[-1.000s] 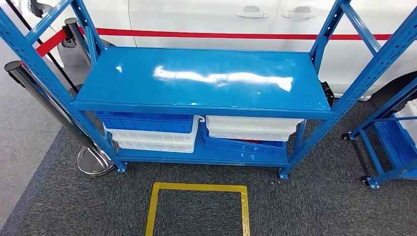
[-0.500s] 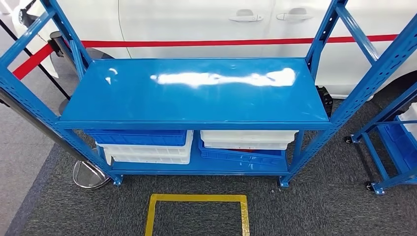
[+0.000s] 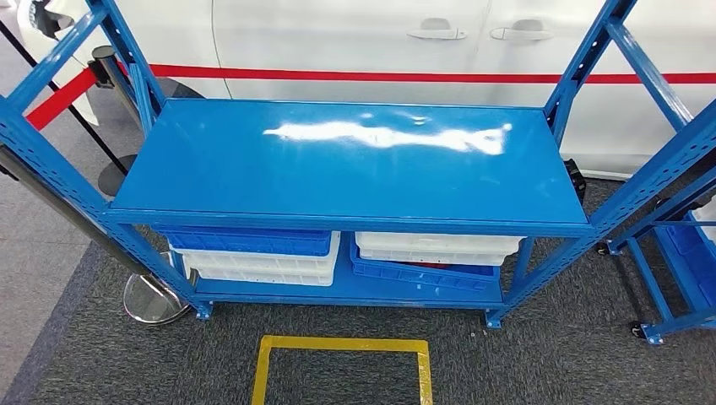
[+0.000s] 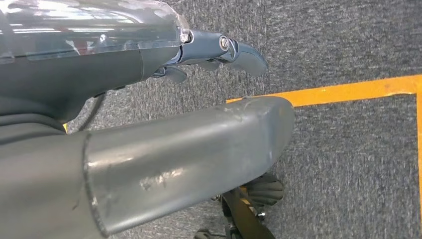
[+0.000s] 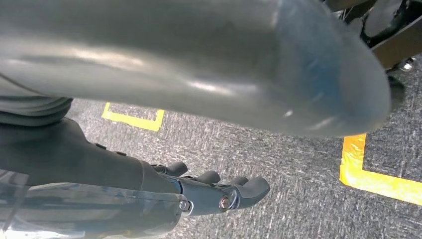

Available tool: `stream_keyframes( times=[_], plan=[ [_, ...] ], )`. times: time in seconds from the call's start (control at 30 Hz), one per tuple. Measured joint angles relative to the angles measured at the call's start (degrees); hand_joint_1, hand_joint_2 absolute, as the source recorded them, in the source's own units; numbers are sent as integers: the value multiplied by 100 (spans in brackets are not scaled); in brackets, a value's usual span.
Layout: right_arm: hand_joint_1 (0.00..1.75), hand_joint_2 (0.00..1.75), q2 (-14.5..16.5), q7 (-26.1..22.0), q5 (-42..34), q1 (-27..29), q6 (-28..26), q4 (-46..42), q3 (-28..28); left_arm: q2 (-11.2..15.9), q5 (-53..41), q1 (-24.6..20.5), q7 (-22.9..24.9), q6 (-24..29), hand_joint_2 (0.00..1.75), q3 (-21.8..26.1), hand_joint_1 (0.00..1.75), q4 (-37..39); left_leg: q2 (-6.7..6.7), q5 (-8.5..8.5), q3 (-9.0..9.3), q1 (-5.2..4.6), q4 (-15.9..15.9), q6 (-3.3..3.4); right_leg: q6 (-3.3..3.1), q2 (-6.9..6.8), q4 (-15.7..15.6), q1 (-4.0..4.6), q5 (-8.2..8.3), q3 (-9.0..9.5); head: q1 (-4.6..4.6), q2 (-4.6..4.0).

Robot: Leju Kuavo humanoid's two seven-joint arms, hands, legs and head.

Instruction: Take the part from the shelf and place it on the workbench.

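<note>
Whole head view shifted, camera moved: blue shelf (image 3: 350, 160) now slightly further right in frame.

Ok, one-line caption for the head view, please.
Blue metal shelving rack with bare top shelf, blue and white plastic bins stacked below, yellow taped floor square in front, white car behind.

The blue shelf (image 3: 346, 160) is painted metal, its top glossy with white glare. Beneath sit smooth plastic bins (image 3: 253, 253). The grey carpet (image 3: 540, 354) looks rough and matt, the yellow tape (image 3: 338, 344) smooth. At lower left stands a polished chrome post base (image 3: 152, 299).
</note>
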Motion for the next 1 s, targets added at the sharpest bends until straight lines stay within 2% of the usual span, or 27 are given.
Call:
stream_keyframes(
  times=[0.03,0.1,0.13,0.23,0.27,0.33,0.4,0.43,0.47,0.5,0.57,0.6,0.63,0.7,0.83,0.9,0.93,0.97,1.0],
  plan=[
    [0,0,0,2,1,0,-3,0,0,0,0,0,0,0,0,0,0,0,-2,-4,8,-1,0,-2,-5,0,-95,0,70,40,0,0],
    [0,0,0,3,1,0,-6,0,-1,0,0,0,1,0,0,0,0,0,-3,-5,11,-1,0,-2,-7,0,-132,1,92,55,1,0],
    [0,0,-1,5,5,-1,-12,0,-1,-2,-1,2,3,-1,0,0,0,0,-4,-15,26,-2,0,-12,-32,-1,-405,8,194,177,-1,0],
    [0,0,4,14,17,-15,-32,0,-9,-7,-2,-4,12,-1,0,1,0,0,-10,-59,75,-19,-1,-160,-174,-4,-1251,48,514,519,0,0],
    [0,0,8,15,18,-19,-33,0,-13,-8,-4,-7,13,0,0,1,0,0,-8,-115,55,-21,60,-213,-218,-9,-1288,44,536,522,-1,0],
    [0,87,15,16,18,-17,-33,0,-21,-10,-7,-6,13,0,0,2,0,0,-3,-413,-134,-3,512,-270,-275,-22,-1331,14,563,537,-23,-1],
    [0,175,15,17,19,-13,-33,0,-36,-6,-6,-3,14,0,0,2,0,0,0,-809,-492,10,1315,-319,-290,-26,-1331,22,562,532,-44,-1],
    [0,175,15,17,22,-12,-34,0,-43,-2,-4,2,16,0,0,2,0,0,0,-905,-628,14,1613,-333,-291,-27,-1330,25,561,533,-44,0],
    [0,175,15,17,27,-11,-34,0,-48,-1,-2,7,20,0,0,2,0,0,0,-881,-672,15,1709,-339,-289,-27,-1327,27,560,537,-44,0],
    [0,175,16,17,35,-12,-35,0,-51,0,-1,10,25,-1,0,2,0,0,0,-737,-594,16,1546,-335,-284,-25,-1325,27,556,547,-44,0],
    [0,175,19,17,50,-13,-37,0,-52,2,1,7,32,-2,0,2,0,0,4,-317,-188,16,702,-302,-261,-21,-1319,31,541,573,-44,0],
    [0,175,20,17,58,-14,-39,0,-53,3,2,1,38,-3,0,3,0,0,2,-163,0,18,303,-291,-255,-18,-1305,52,522,576,-41,0],
    [0,175,19,26,68,-15,-44,0,-53,4,2,-5,46,-5,0,3,0,0,0,-88,118,18,43,-279,-259,-17,-1294,71,512,572,-34,0],
    [0,175,15,68,88,-17,-83,0,-54,3,2,-6,72,-8,0,5,0,0,-6,-65,158,9,-78,-265,-271,-15,-1280,100,503,555,-20,0],
    [0,0,22,126,81,-19,-192,0,-72,2,2,3,112,2,0,14,0,0,-5,-69,149,-31,-69,-199,-231,-15,-1312,71,530,565,-14,0],
    [0,0,24,126,78,-22,-197,0,-95,2,1,0,118,28,0,21,0,0,-5,-72,147,-42,-66,-183,-203,-13,-1320,59,535,568,-15,0],
    [0,0,24,126,79,-23,-198,0,-106,2,-1,-2,119,42,44,24,0,0,-4,-74,147,-46,-64,-178,-190,-13,-1323,55,536,569,-15,0],
    [0,44,24,126,80,-23,-199,0,-119,2,-3,-4,120,55,87,27,0,0,-4,-76,146,-48,-61,-171,-178,-13,-1324,52,537,569,-15,0],
    [0,58,24,126,81,-24,-199,0,-125,2,-4,-4,120,60,116,28,0,0,-4,-77,146,-49,-60,-169,-175,-13,-1325,51,538,569,-15,0]
  ],
)
